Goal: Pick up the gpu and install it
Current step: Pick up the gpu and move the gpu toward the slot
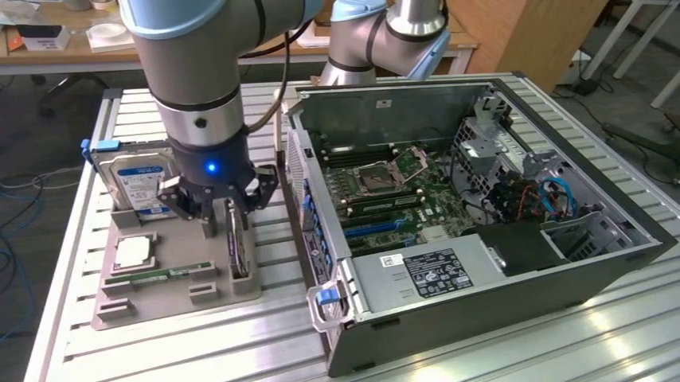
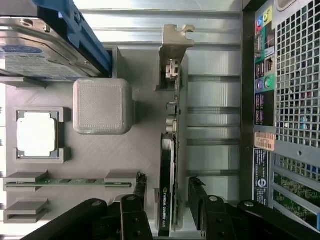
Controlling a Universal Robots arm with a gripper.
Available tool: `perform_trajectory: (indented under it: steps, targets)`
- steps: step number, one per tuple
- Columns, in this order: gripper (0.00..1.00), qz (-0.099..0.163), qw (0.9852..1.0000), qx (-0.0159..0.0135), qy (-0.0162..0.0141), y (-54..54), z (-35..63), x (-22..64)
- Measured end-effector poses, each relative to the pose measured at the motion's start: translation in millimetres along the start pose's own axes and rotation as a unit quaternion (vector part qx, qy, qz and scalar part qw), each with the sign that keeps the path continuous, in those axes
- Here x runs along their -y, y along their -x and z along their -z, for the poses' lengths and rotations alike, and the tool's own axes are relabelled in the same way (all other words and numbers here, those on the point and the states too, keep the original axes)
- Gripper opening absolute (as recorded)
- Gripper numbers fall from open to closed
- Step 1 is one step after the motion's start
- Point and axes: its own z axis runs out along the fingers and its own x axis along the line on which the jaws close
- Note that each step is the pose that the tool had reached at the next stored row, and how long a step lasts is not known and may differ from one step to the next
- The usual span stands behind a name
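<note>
Gpu stands on edge in a grey holder on the slatted metal worktop, between the released pincer's fingers.

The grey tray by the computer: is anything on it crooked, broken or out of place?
Nothing stands out. The gpu stands on edge in its slot, the hard drive upright, the processor chip and memory stick in their recesses; open fingers flank the gpu.
</note>
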Motion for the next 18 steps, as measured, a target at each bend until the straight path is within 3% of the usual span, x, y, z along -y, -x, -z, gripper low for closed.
perform_trajectory:
  steps: [13,18]
  targets:
    - [0.46,0.0,1.0,-0.0012,0.0,-0.2,-14.8,0.2]
    - [0.46,0.0,1.0,-0.0012,-0.0004,-0.5,-19.0,-7.7]
